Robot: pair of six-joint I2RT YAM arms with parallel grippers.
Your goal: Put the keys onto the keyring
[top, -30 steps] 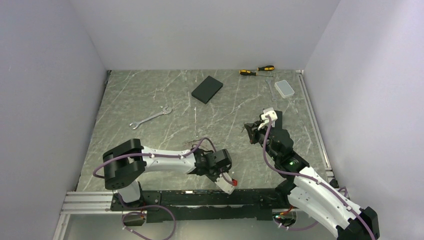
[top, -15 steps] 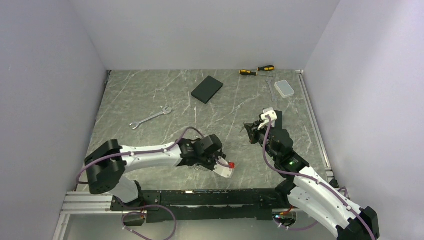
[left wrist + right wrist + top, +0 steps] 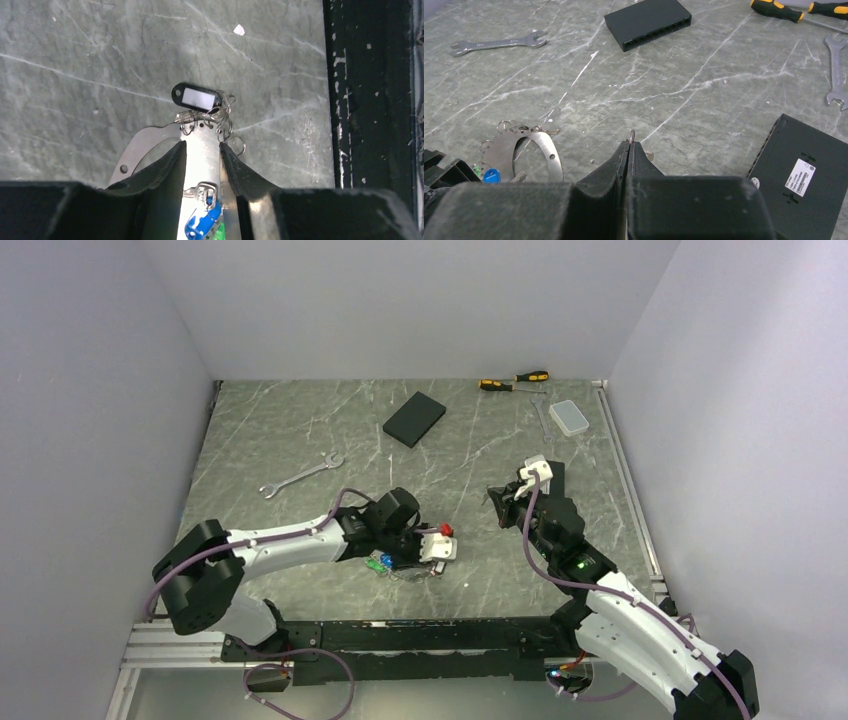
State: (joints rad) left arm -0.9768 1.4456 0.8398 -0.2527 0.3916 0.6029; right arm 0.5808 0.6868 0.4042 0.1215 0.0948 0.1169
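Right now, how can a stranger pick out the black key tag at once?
Find the left gripper beside the black rail. Just past its fingertips lies the black key tag, on wire rings. It alone is black with a white label; its neighbours are a blue tag and a green tag.

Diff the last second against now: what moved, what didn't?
The left end effector rose a little and turned in place, and now straddles the band of the keyring; grip unclear. The green- and blue-tagged keys came into view beside it. Unchanged: right end effector, shut on a small metal ring; wrench; black box.
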